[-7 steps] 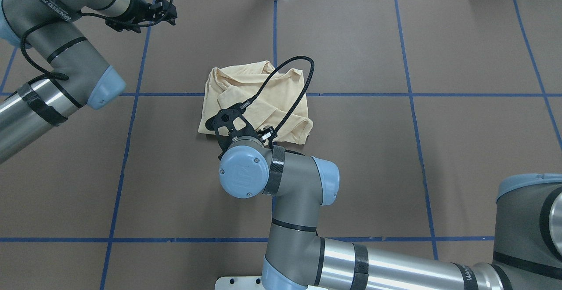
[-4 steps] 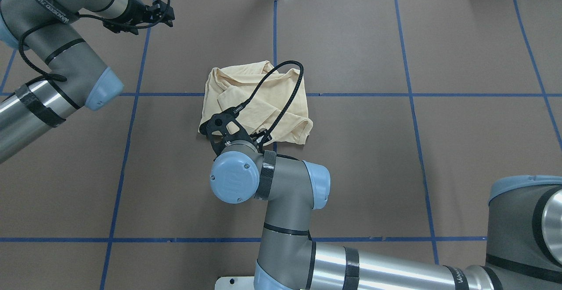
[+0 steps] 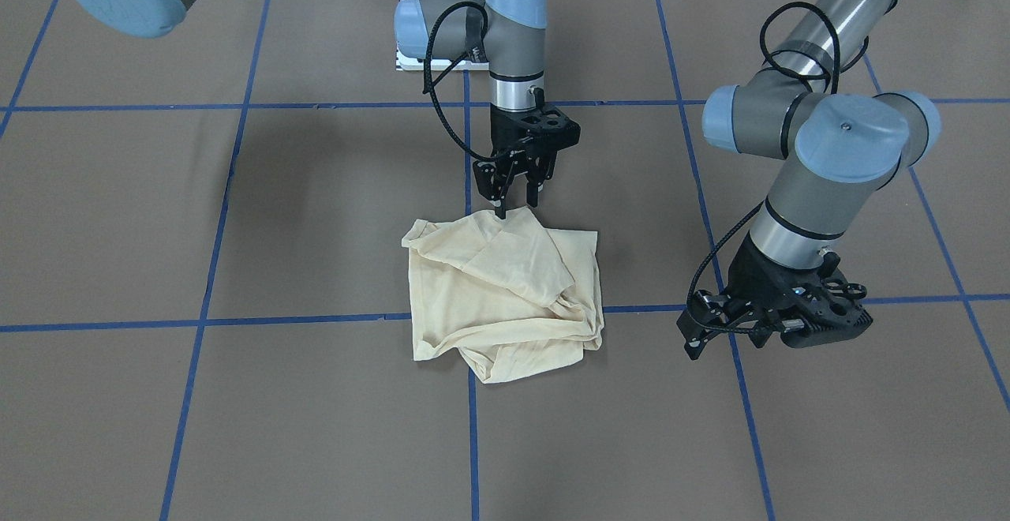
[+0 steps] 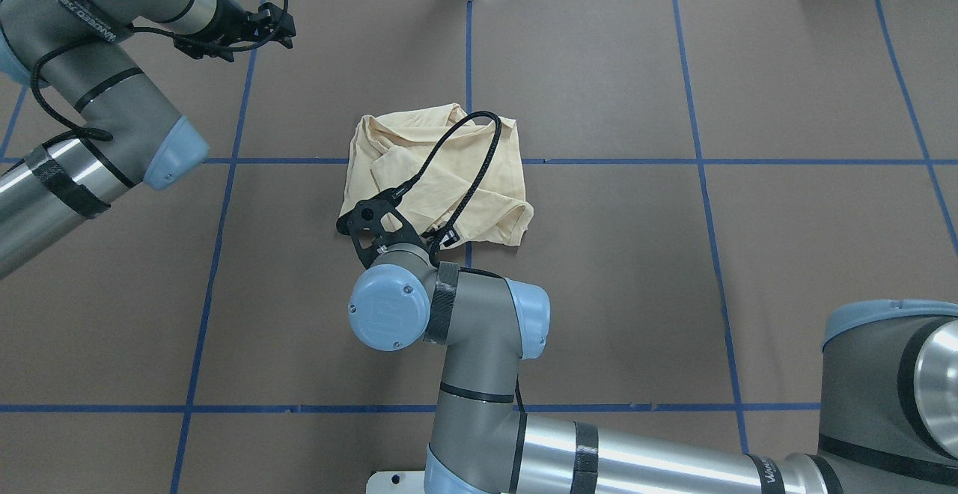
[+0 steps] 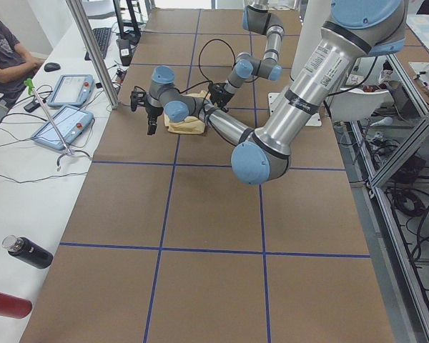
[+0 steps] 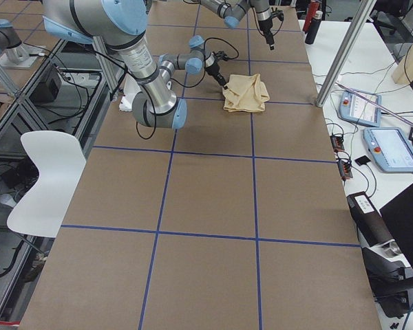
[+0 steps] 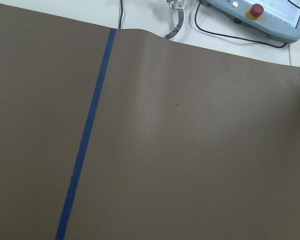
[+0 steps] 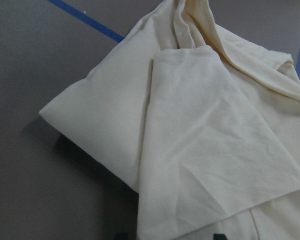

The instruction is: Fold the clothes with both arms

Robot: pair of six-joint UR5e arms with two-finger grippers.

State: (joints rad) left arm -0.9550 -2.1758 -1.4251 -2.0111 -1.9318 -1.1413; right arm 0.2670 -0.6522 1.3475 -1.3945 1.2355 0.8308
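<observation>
On blue-taped brown paper point(image 4: 636, 254), my right gripper point(image 3: 518, 205) gapes at the shirt point(image 3: 505, 292)'s six o'clock; my left gripper point(image 3: 694, 337) is open and empty.

The right arm point(image 4: 486, 374) comes in long and low from the base, elbow folded, wrist turned so the right gripper point(image 3: 518, 199) points down at a slant. Its fingers are parted, nothing between them, tips hanging low. Over to the left arm point(image 3: 805, 189) now: it's bent high, upper joints stacked, forearm dropping steeply to the wrist. The left gripper point(image 3: 690, 337) points mostly downward, slightly tilted, fingers looking parted as well and holding nothing. The two grippers are well apart, neither arm touching the other.
</observation>
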